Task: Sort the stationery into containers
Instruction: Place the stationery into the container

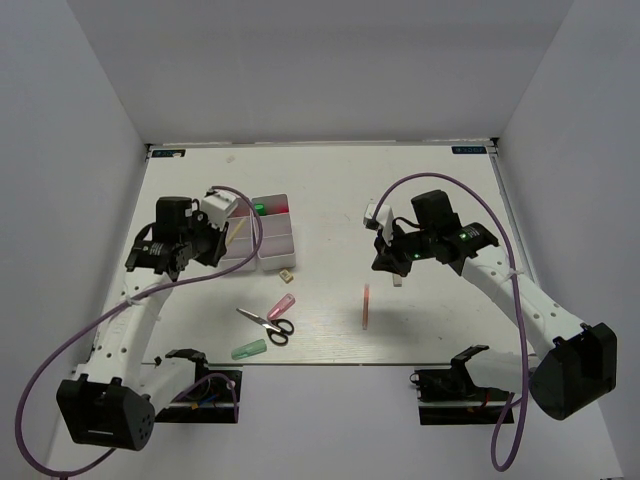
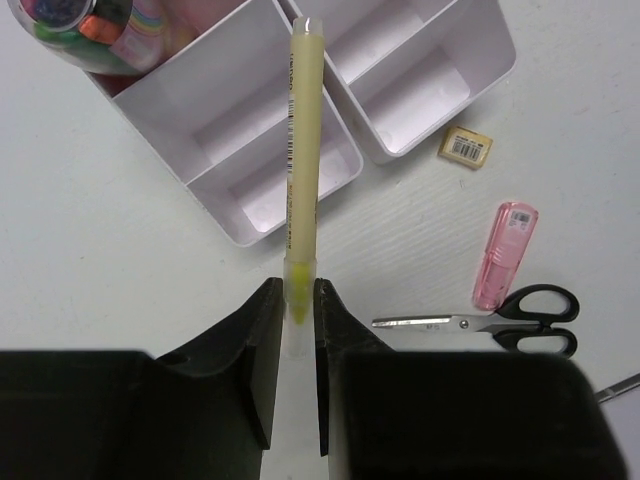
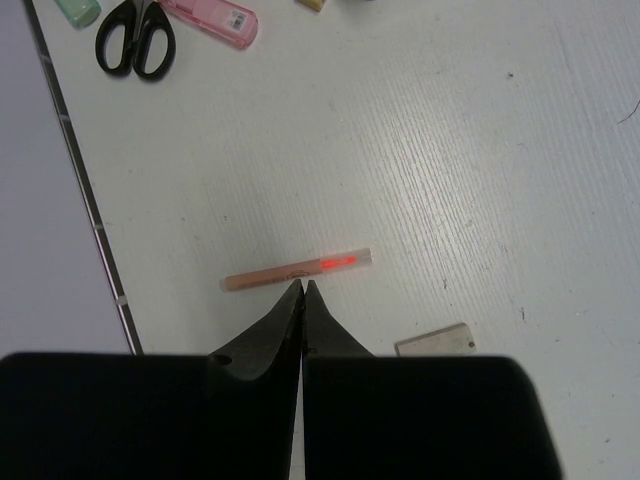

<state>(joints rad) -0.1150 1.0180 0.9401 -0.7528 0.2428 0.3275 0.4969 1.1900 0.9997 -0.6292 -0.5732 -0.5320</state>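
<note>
My left gripper (image 2: pixel 297 300) is shut on the clear cap end of a thin yellow stick (image 2: pixel 303 150), which points out over the near end of the left white tray (image 2: pixel 235 232). In the top view this gripper (image 1: pixel 218 238) sits beside the two trays (image 1: pixel 277 262). My right gripper (image 3: pixel 302 287) is shut and empty, well above the table, near a thin pink stick (image 3: pixel 297 270) lying on it. Black-handled scissors (image 1: pixel 270 324), a pink highlighter (image 1: pixel 282 305), a pale green marker (image 1: pixel 248 350) and a small eraser (image 1: pixel 287 272) lie in front of the trays.
The second tray (image 2: pixel 490 85) lies right of the first; its near compartments look bare. The first tray's far compartment holds colourful items (image 2: pixel 100 30). A small whitish block (image 3: pixel 433 340) lies beneath the right gripper. The table's front edge (image 3: pixel 80 180) is close to the pink stick.
</note>
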